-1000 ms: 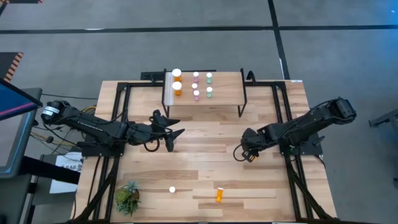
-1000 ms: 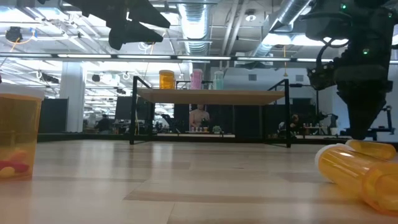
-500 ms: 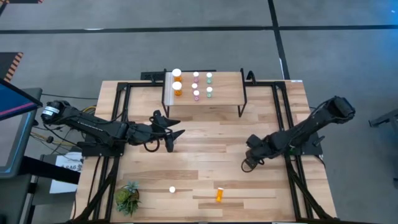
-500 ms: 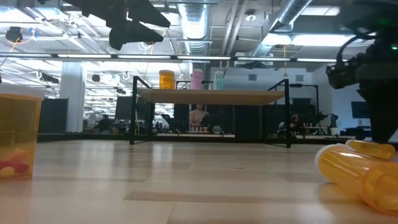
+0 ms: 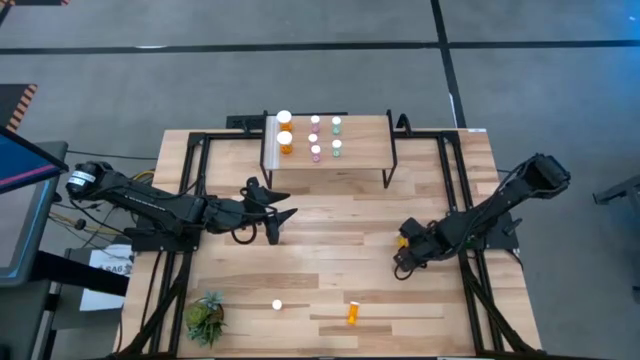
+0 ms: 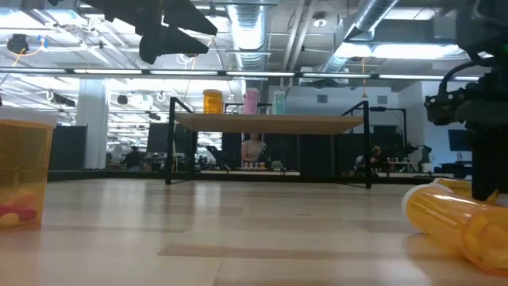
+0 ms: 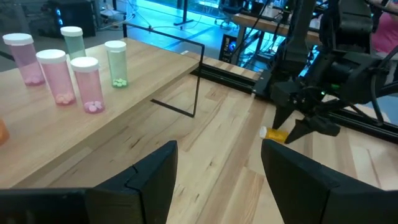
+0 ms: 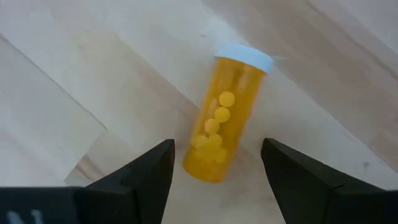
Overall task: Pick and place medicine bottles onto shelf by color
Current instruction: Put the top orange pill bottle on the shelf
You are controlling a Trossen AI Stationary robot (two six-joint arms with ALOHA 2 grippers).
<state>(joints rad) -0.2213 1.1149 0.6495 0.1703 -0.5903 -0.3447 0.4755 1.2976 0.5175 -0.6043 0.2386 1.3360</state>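
Right gripper (image 5: 401,266) hangs over the tabletop (image 5: 330,230) with its jaws spread wide and nothing yet gripped between them. Its own wrist view looks straight down past the two dark fingers (image 8: 148,174) at an orange bottle (image 8: 225,118) lying on its side, white cap pointing away from the gripper and the base nearest the fingertips. The bottle's long axis runs roughly along the line of sight, between the two fingers, so the jaws would close across its round body rather than end to end. From above, the only bottle plainly visible on its side is the one lying toward the front edge (image 5: 353,313), well away from the right gripper.

Left gripper (image 5: 272,225) waits, open and empty, just in front of the shelf (image 5: 370,135), clearly farther from that bottle than the right one. A further bottle, seen only as a white cap (image 5: 277,304), stands near the potted plant (image 5: 206,318).

The shelf already carries the orange, pink and green bottles in separate groups; the orange pair (image 5: 285,132) sits at its white-strip end.
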